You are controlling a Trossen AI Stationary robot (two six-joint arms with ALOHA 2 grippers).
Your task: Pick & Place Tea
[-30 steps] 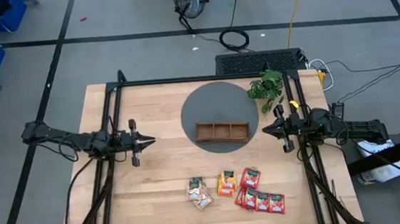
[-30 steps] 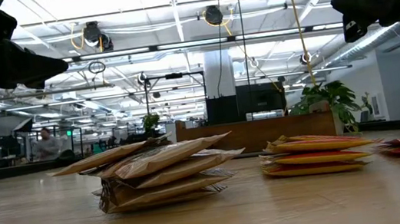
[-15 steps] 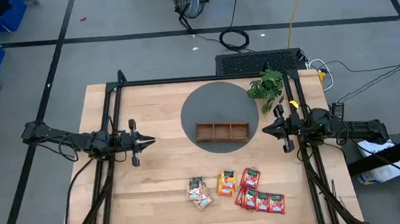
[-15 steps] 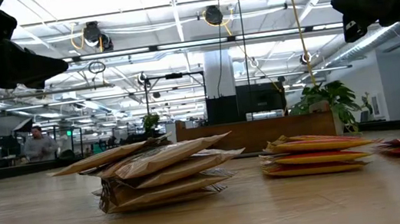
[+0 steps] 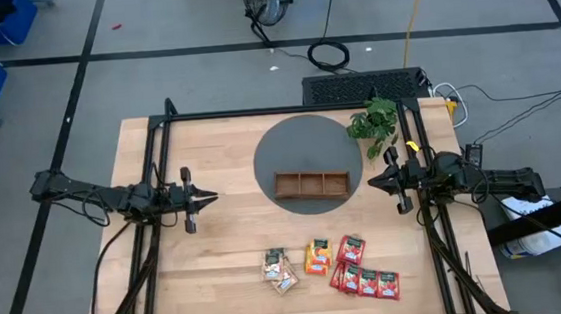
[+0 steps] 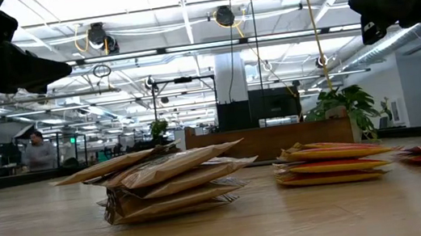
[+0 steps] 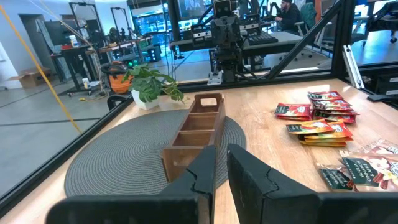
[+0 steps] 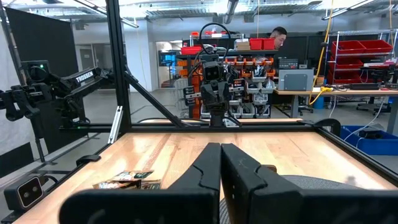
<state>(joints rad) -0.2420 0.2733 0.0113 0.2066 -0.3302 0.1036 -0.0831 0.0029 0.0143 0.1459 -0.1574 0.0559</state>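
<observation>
Tea (image 5: 327, 268): all sachets lie loose on the table's front edge, pale pile left, orange middle, red right; none in the tray (image 5: 311, 184).
Progress: nothing placed; you have every sachet left to move.
Left gripper (image 5: 210, 195): hovers left of the mat, fingers nearly together, holding nothing.
Right gripper (image 5: 371, 182): hovers right of the tray, pressed together, empty.

more than ten tea sachets (image 5: 327, 267), one tray (image 5: 311, 184), one plant (image 5: 375, 121)

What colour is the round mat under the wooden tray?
Dark grey, with a ribbed concentric weave; the mat shows best in the left wrist view.
</observation>
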